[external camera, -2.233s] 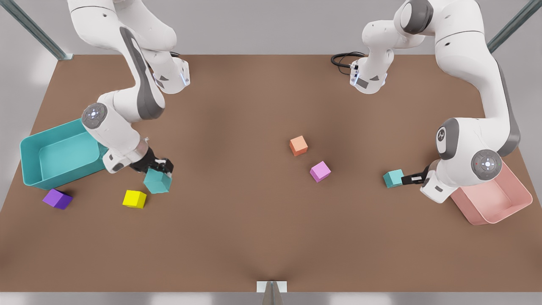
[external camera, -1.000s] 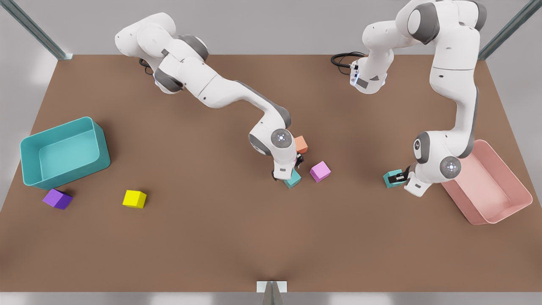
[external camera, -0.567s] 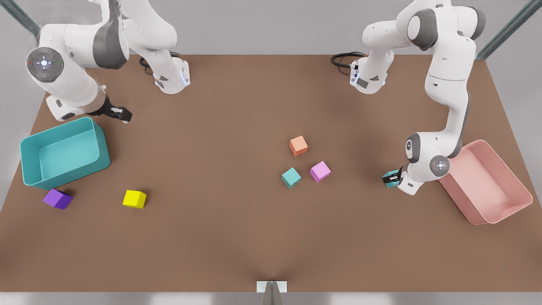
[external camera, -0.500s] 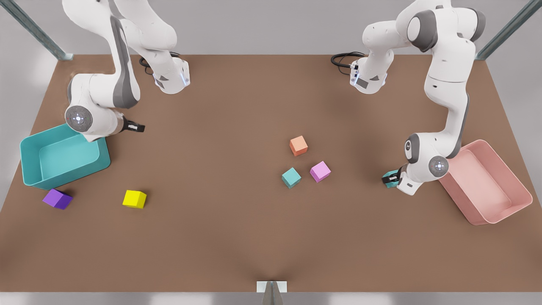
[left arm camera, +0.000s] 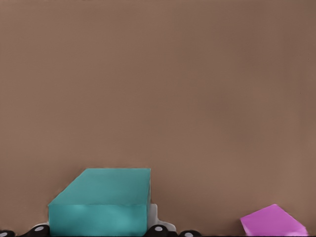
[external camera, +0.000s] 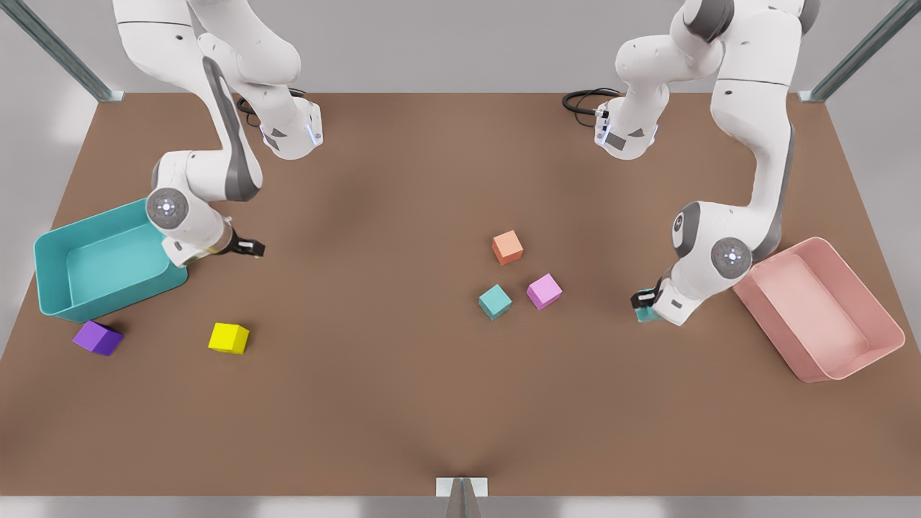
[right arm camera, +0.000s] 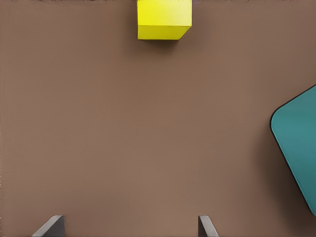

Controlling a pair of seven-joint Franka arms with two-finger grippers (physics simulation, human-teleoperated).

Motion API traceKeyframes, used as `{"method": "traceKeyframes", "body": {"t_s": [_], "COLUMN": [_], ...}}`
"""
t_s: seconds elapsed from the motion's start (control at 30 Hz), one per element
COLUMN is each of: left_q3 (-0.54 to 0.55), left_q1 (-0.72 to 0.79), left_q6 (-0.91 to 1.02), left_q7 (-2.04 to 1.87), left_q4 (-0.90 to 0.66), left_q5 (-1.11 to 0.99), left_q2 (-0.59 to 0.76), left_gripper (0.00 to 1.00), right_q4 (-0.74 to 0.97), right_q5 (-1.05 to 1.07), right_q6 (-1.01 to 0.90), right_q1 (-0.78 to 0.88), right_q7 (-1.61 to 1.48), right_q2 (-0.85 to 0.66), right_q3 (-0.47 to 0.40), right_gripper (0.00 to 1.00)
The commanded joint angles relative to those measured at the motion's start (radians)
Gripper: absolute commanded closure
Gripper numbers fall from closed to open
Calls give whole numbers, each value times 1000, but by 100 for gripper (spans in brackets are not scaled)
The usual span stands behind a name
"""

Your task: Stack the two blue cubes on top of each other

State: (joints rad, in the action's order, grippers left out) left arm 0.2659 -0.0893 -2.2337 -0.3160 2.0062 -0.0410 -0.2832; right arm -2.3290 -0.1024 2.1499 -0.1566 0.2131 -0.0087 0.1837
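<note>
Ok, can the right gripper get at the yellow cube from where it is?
Probably yes. The right gripper is open and empty beside the teal bin, and the yellow cube sits alone on the table with nothing between them.

One small matte teal cube resting flat on the brown table, free-standing near mid-table, corner toward the camera, second identical teal cube far toward the front view's right, mostly hidden, apparently clamped between gripper fingers, seemingly upright
</note>
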Motion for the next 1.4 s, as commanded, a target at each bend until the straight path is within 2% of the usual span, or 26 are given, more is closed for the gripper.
{"method": "traceKeyframes", "body": {"t_s": [0.0,0.03,0.07,0.27,0.4,0.6,0.67,0.77,0.93,0.97,1.0,1.03,1.33,1.37], "left_q3": [97,154,167,164,156,159,159,159,159,159,159,159,159,159], "left_q1": [5,8,34,224,307,329,359,370,368,368,370,370,387,385], "left_q6": [151,151,151,152,152,118,109,72,34,32,32,31,32,34], "left_q7": [-400,-466,-505,-776,-880,-948,-985,-989,-986,-986,-986,-988,-996,-992], "left_q4": [-4,-6,-18,-319,-428,-419,-414,-400,-400,-399,-397,-392,-377,-379], "left_q5": [1,1,1,-48,-96,-174,-174,-174,-175,-175,-175,-175,-174,-174], "left_q2": [25,25,19,-194,-297,-335,-338,-344,-384,-387,-389,-393,-384,-384], "left_gripper": [29,29,29,29,29,29,29,29,29,29,29,29,28,0], "right_q4": [0,0,0,2,3,23,22,40,42,42,36,36,40,40], "right_q5": [1,0,0,-26,-26,-25,-23,-6,-3,-2,3,3,3,3], "right_q6": [35,39,39,5,-12,-84,-93,-56,-61,-62,-85,-93,-96,-94], "right_q1": [23,23,25,25,25,14,17,-119,-130,-109,6,92,58,58], "right_q7": [-49,-47,-49,-41,-37,-17,45,-173,-172,-164,-104,-103,-106,-106], "right_q2": [-4,0,0,-14,-22,-50,-50,-25,-8,-10,-20,-20,-17,-13], "right_q3": [-3,0,10,39,66,79,120,118,117,109,40,-69,-59,-59], "right_gripper": [0,0,0,0,0,0,0,0,0,0,0,0,0,0]}}
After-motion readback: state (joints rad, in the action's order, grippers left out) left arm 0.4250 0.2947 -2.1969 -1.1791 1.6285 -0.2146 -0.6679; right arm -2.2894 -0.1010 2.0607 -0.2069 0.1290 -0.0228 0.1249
